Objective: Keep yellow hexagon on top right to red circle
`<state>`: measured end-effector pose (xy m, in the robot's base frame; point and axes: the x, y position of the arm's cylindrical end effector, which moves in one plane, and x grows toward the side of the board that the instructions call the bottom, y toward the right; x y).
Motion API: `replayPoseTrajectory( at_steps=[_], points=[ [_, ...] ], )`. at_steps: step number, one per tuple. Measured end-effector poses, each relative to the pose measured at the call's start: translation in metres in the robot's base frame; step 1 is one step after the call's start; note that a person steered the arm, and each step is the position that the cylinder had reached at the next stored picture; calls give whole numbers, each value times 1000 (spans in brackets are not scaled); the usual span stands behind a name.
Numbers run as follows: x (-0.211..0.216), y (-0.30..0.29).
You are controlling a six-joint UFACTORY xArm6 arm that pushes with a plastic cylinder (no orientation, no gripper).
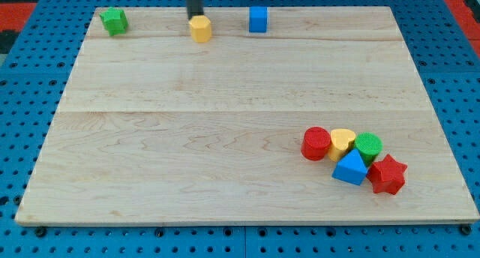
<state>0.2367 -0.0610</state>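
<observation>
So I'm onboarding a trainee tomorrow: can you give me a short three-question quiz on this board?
1. True or false: my tip is right at the yellow hexagon.
2. Which block touches the red circle? A) yellow heart B) blue cube C) green block
3. Fill in: the red star lies near the view's ______ right.

Key: 1 true; 2 A; 3 bottom.

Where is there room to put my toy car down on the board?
Bare wood fills the middle and bottom left, between the yellow hexagon under my tip and the red circle. It is crowded around the red circle, bottom right.
</observation>
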Motion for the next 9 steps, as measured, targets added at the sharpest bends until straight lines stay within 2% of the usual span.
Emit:
replayPoseTrajectory(
  at_steps=[1, 2, 3, 4, 5, 7, 8, 9],
  points=[
    [76, 55],
    [141, 82],
    [136, 59],
    [115, 57],
    [110, 20],
    [59, 12],
    [65, -29],
    [102, -36]
  ],
)
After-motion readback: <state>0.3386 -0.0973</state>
